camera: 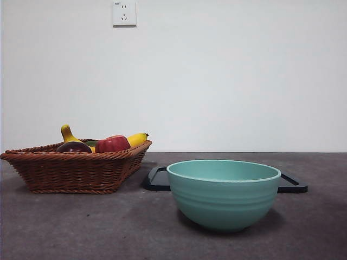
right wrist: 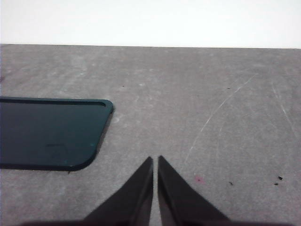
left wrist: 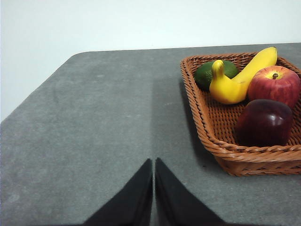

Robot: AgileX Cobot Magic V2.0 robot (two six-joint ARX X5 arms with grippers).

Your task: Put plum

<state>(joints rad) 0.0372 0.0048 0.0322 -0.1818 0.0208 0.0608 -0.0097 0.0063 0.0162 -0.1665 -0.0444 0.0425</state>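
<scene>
**Plum in basket, both arms idle**

You have the bowl [camera: 223, 192] nearest in the front view, teal, standing on the grey table [camera: 81, 227]. Just behind it lies a dark tray [camera: 157, 180], its ends showing on either side. To the left, further back, sits the basket [camera: 76, 170]. The plum [left wrist: 265, 121] rests in its near corner, touching the apple [left wrist: 275, 84]; banana [left wrist: 240, 77] and a green fruit [left wrist: 204, 74] lie beyond. Your left gripper [left wrist: 154, 162] hangs over bare table beside the basket, jaws together. Your right gripper [right wrist: 155, 160] hangs near the tray's corner, jaws together too. On the far wall, a socket [camera: 124, 13].
</scene>
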